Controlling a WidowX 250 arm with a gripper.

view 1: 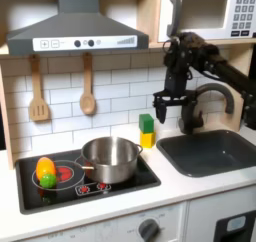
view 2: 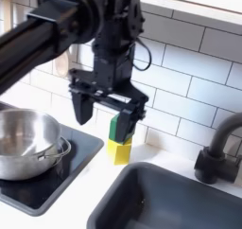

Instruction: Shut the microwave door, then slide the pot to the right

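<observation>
On the near part of the counter (view 1: 190, 191), in the first exterior view, the pot (view 1: 110, 158) sits on the black cooktop (view 1: 30, 194), toward its right side, with its short handle pointing to the first exterior view's left; nothing can be seen inside it. Beside it on the left burner lies a small toy of yellow, orange and green (view 1: 45, 170). To the right of the cooktop the dark sink basin (view 1: 212, 153) is sunk into the counter and looks bare. Behind the pot, near the tiled wall, stand stacked blocks, green over yellow (view 2: 118, 138). The gripper (view 2: 107, 108) hangs above and just in front of these blocks in the second exterior view, fingers pointing down, spread apart and holding nothing. From it the pot lies lower and to the second exterior view's left (view 2: 26, 143), so the move to the pot appears to call for a descent and a shift toward the burner. Farthest and highest, the microwave door (view 1: 203, 11) lies flat against the oven front, apparently closed, so the shutting step looks done and the slide toward the sink remains.
</observation>
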